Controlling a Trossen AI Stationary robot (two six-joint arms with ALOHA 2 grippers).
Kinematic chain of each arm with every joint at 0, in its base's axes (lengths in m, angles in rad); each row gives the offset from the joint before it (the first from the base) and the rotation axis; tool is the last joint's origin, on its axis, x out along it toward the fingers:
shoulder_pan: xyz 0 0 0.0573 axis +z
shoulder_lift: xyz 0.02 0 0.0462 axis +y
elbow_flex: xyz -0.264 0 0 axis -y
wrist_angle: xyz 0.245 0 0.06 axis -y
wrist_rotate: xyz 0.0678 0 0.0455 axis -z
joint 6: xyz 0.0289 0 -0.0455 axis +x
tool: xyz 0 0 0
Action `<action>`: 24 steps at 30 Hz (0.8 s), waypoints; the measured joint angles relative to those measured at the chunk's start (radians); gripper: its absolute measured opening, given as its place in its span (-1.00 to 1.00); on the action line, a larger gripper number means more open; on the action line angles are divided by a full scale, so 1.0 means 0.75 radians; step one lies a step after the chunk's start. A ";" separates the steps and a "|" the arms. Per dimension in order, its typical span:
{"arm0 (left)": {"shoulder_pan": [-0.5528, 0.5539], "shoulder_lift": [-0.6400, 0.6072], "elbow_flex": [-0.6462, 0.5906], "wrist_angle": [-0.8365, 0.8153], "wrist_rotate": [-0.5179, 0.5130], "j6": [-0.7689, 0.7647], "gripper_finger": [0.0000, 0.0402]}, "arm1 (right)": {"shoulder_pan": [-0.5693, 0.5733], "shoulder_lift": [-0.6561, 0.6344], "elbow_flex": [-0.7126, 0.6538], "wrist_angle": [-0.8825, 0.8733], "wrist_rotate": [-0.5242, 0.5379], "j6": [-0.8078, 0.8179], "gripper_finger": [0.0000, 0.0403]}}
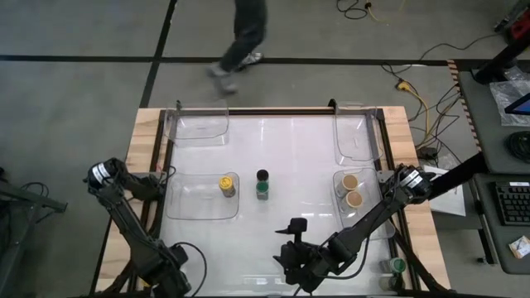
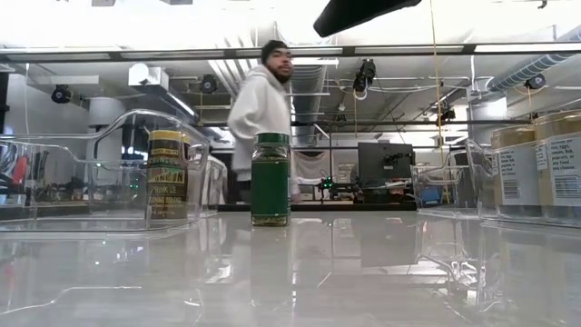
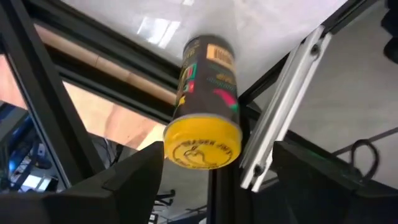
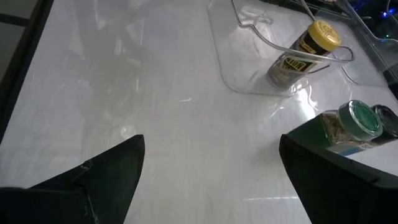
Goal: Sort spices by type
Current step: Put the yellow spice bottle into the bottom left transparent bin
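On the glossy white tabletop (image 1: 281, 165), a small cylindrical jar with a round green lid (image 1: 262, 190) stands upright near the middle, with a black-lidded jar (image 1: 262, 175) touching it on the far side. Just left of them, a jar with a round yellow lid (image 1: 225, 184) stands inside a clear, rounded plastic tray (image 1: 195, 207). Two tan-lidded jars (image 1: 352, 189) sit side by side in another clear tray (image 1: 368, 223) at the right. The right gripper (image 1: 296, 225) hovers over bare table near the front edge, its dark fingers (image 4: 106, 171) spread wide apart with nothing between them. The left gripper (image 3: 214, 180) is over the table's front-left corner; its fingers (image 3: 134, 177) stand apart on either side of another dark-labelled yellow-lidded jar (image 3: 205, 109), though I cannot tell whether they touch it. A person in a pale hooded top (image 2: 263, 113) passes behind the table.
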 joint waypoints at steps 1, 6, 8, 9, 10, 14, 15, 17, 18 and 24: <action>-0.011 0.000 0.000 -0.002 0.001 -0.006 0.41 | 0.000 0.000 0.000 0.000 0.000 0.000 0.81; -0.044 -0.001 -0.016 -0.004 0.000 -0.051 0.41 | 0.000 0.000 -0.001 0.001 0.000 0.002 0.81; -0.052 -0.001 -0.029 -0.004 -0.002 -0.075 0.41 | 0.000 0.000 -0.001 0.002 0.000 0.003 0.81; -0.058 -0.001 -0.038 -0.006 -0.002 -0.081 0.41 | 0.000 0.000 -0.001 0.002 0.000 0.003 0.81; -0.061 -0.001 -0.045 -0.005 -0.002 -0.085 0.41 | 0.000 0.000 -0.001 0.003 0.000 0.003 0.81; -0.065 -0.001 -0.078 0.000 0.005 -0.088 0.41 | 0.000 0.000 -0.001 0.007 0.000 0.003 0.81; -0.064 -0.002 -0.084 0.002 0.012 -0.087 0.41 | 0.000 0.000 -0.001 0.007 0.000 0.003 0.81; -0.064 -0.003 -0.090 0.005 0.031 -0.087 0.41 | 0.000 0.000 -0.001 0.008 0.000 0.003 0.81; -0.064 -0.003 -0.091 0.006 0.034 -0.086 0.41 | 0.000 0.000 -0.001 0.008 0.000 0.003 0.81; -0.065 -0.003 -0.089 0.004 0.030 -0.079 0.41 | 0.000 0.000 -0.001 0.008 0.000 0.004 0.81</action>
